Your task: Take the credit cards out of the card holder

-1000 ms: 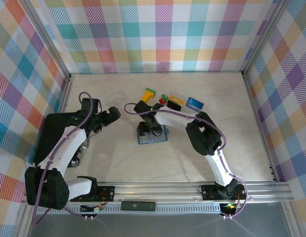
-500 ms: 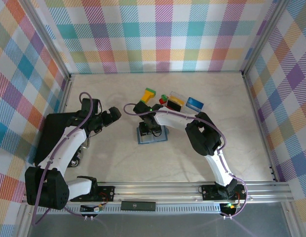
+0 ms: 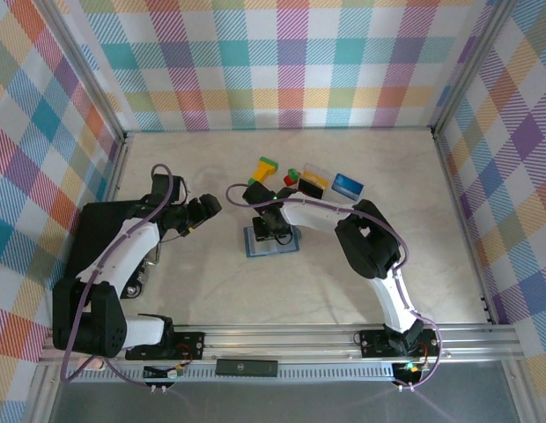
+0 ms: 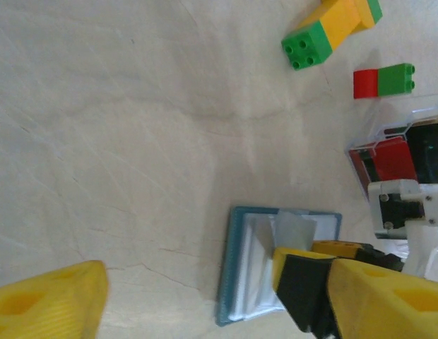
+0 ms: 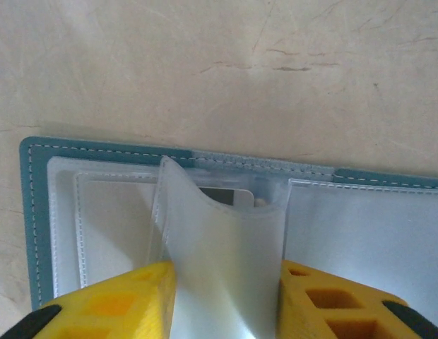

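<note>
At the middle of the pale marbled table (image 3: 211, 282), the left gripper (image 3: 205, 210) has swung in closer to the card holder (image 3: 255, 250) than a second ago, its yellow fingers (image 4: 53, 304) spread wide. The right gripper (image 5: 222, 304) stays low over the open holder, a flat slate-blue folder with stitched edges and glossy clear pockets. One clear sleeve (image 5: 219, 247) bows upward between the right gripper's blocky fingers (image 5: 113, 307), which touch its two sides; whether they grip it I cannot tell. A blue card (image 3: 348, 184) lies beyond, well apart.
</note>
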`<act>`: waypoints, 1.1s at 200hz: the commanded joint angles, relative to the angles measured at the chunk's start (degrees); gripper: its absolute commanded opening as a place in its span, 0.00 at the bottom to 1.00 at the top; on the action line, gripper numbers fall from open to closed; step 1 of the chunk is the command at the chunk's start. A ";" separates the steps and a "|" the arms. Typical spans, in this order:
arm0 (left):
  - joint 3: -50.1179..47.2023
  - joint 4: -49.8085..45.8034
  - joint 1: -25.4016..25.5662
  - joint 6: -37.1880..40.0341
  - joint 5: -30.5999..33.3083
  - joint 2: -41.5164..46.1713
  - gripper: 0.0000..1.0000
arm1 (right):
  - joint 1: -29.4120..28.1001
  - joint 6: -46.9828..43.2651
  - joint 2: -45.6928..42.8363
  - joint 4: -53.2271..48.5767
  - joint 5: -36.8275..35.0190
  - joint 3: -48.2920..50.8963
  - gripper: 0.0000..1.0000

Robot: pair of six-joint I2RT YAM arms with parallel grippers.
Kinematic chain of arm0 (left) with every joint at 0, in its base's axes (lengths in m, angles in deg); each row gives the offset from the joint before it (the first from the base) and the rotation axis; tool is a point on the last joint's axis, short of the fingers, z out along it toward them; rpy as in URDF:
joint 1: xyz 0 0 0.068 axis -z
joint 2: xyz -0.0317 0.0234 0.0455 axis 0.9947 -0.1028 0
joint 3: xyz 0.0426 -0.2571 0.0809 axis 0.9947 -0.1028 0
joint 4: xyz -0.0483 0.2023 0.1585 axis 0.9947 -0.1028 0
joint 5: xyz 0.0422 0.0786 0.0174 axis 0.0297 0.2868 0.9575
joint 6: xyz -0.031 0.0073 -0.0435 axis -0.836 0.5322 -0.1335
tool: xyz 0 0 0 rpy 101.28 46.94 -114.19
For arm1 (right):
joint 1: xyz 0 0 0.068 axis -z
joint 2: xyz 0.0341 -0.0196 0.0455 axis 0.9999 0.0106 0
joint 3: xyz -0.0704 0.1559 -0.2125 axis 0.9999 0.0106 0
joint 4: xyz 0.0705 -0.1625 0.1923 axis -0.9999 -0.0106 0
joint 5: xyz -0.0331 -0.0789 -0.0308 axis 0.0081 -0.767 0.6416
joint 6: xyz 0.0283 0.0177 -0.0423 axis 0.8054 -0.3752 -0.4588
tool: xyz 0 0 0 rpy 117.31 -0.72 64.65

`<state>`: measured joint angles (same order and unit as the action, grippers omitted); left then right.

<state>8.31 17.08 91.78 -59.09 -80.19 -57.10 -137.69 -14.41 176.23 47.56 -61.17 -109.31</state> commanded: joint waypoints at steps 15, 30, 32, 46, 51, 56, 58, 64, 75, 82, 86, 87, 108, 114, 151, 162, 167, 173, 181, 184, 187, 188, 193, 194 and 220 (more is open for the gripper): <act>-1.40 3.42 1.04 -2.24 -7.00 -3.22 0.58 | 1.13 0.99 1.30 -3.44 -0.81 4.05 0.35; -2.27 5.22 2.37 -3.79 -8.28 -4.52 0.50 | 1.38 1.15 0.39 -2.76 -0.57 4.64 0.34; -2.38 5.59 2.61 -4.02 -8.53 -4.67 0.49 | 1.36 1.22 0.25 -2.59 -0.48 4.72 0.34; -3.30 8.21 4.19 -5.75 -10.06 -6.34 0.44 | 1.58 1.48 -0.43 -2.15 -0.33 5.10 0.34; -3.71 9.48 4.90 -6.50 -10.52 -7.02 0.41 | 1.62 1.49 -0.56 -2.04 -0.23 5.13 0.34; -3.92 11.28 5.62 -7.14 -11.01 -7.56 0.39 | 1.67 1.50 -0.73 -1.98 -0.12 5.19 0.34; -4.06 11.72 5.90 -7.38 -11.15 -7.98 0.39 | 1.70 1.55 -0.77 -1.91 -0.10 5.21 0.34; -4.28 12.80 6.82 -8.15 -11.45 -8.93 0.36 | 1.71 1.57 -0.87 -1.85 -0.15 5.29 0.34; -4.55 15.08 8.41 -9.41 -12.22 -10.72 0.33 | 1.77 1.63 -1.06 -1.56 -0.07 5.37 0.34; -4.69 16.45 9.42 -10.32 -12.61 -11.83 0.30 | 1.80 1.60 -1.16 -1.43 0.06 5.44 0.34; -4.69 17.22 10.01 -10.74 -12.78 -12.44 0.29 | 1.84 1.71 -1.19 -1.40 0.03 5.47 0.34; -4.66 17.43 10.13 -10.87 -12.79 -12.61 0.29 | 1.86 1.77 -1.16 -1.38 0.01 5.48 0.34; -4.25 19.63 12.35 -12.22 -12.98 -15.54 0.22 | 1.89 1.90 -1.25 -1.09 0.18 5.63 0.34; -4.19 20.13 12.74 -12.47 -12.99 -16.24 0.19 | 1.89 1.90 -1.27 -1.02 0.15 5.70 0.34; -4.85 22.62 13.65 -13.98 -13.55 -19.50 0.08 | 1.89 2.15 -1.75 -0.67 0.07 5.96 0.34; -5.53 24.06 13.81 -14.82 -14.05 -20.43 0.06 | 1.89 2.18 -1.78 -0.48 0.10 5.92 0.34; -5.64 24.73 13.85 -15.13 -14.37 -20.95 0.05 | 1.88 2.18 -1.76 -0.47 0.20 5.92 0.34; -5.73 25.16 13.93 -15.30 -14.61 -21.33 0.04 | 1.89 2.18 -1.81 -0.47 0.21 5.83 0.34; -5.78 25.45 14.07 -15.41 -14.69 -21.88 0.04 | 1.89 2.16 -1.79 -0.59 0.27 5.75 0.34; -5.78 25.52 14.11 -15.41 -14.59 -22.01 0.04 | 1.89 2.18 -1.76 -0.65 0.30 5.74 0.34; -5.78 25.61 14.19 -15.41 -14.57 -22.15 0.03 | 1.89 2.18 -1.81 -0.60 0.33 5.72 0.34; -5.74 25.58 14.20 -15.40 -14.56 -22.12 0.03 | 1.89 2.18 -1.83 -0.63 0.33 5.73 0.34; -5.71 25.47 14.25 -15.33 -14.48 -22.38 0.03 | 1.89 2.14 -1.87 -0.57 0.27 5.74 0.34; -5.74 25.42 14.27 -15.32 -14.48 -22.46 0.03 | 1.84 2.16 -1.86 -0.61 0.22 5.74 0.34; -5.70 21.92 14.29 -14.07 -11.64 -23.07 0.03 | 1.89 2.26 -2.16 -0.72 -0.30 5.67 0.34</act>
<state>3.16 40.59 105.46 -73.45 -93.24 -79.41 -136.53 -13.12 173.89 50.88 -60.14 -105.44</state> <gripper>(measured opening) 0.047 0.343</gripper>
